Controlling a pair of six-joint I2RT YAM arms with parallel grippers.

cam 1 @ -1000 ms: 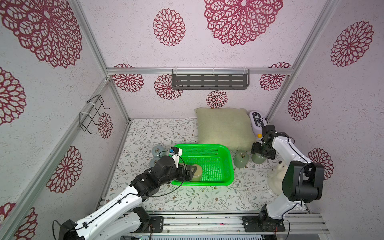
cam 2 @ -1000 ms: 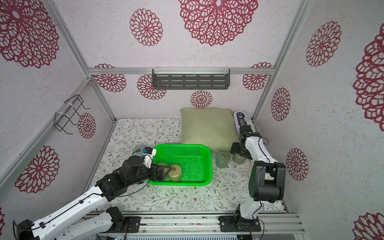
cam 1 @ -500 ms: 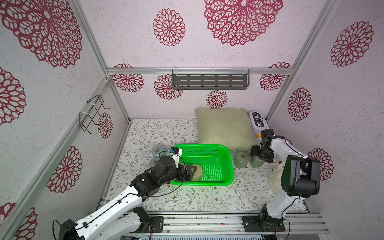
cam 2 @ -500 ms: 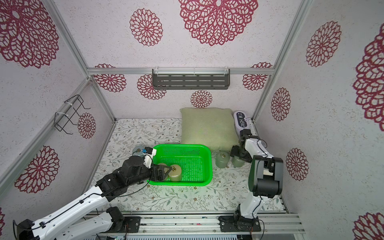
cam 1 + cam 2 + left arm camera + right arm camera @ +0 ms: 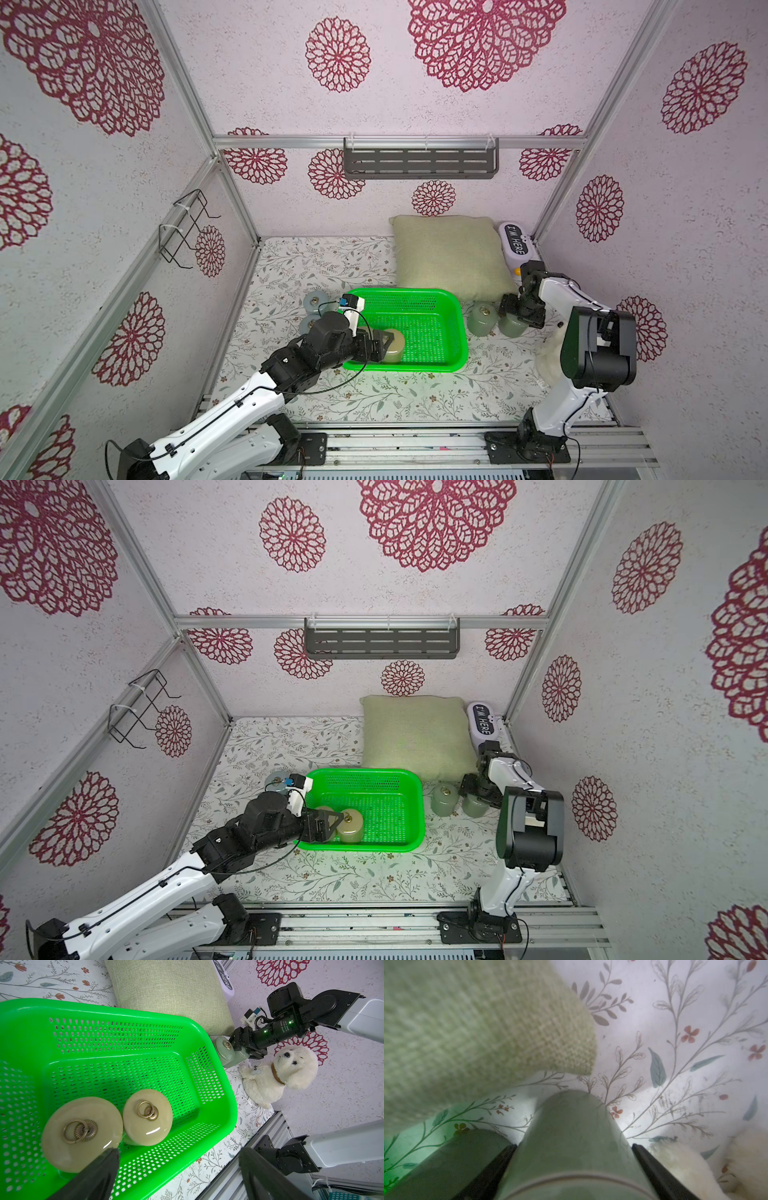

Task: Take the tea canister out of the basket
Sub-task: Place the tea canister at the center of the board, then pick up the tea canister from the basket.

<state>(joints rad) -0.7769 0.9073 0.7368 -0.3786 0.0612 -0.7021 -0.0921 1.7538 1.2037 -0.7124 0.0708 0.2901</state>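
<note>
The green basket [image 5: 415, 293] [image 5: 365, 773] [image 5: 124, 1012] sits mid-table with two beige tea canisters [image 5: 81, 1132] [image 5: 147, 1115] upright in its near-left corner; one canister [image 5: 392, 345] [image 5: 350, 823] shows in both top views. My left gripper [image 5: 380, 347] [image 5: 332, 827] [image 5: 178, 1153] hangs open over that corner, one finger beside the nearer canister, the other beyond the rim. Right of the basket, my right gripper [image 5: 517, 318] [image 5: 478, 793] [image 5: 574, 1147] is shut on a green canister [image 5: 513, 328] [image 5: 575, 1136] standing on the table.
A second green canister [image 5: 482, 320] [image 5: 456, 1157] stands close beside the held one. Two grey-blue canisters [image 5: 314, 300] sit left of the basket. A pillow [image 5: 449, 257] lies behind it. A white plush dog [image 5: 280, 1072] sits by the right arm, and a white device [image 5: 515, 245] in the back corner.
The right arm has folded lower, and its gripper with the green canister has sunk slightly nearer the table. The left arm has not moved.
</note>
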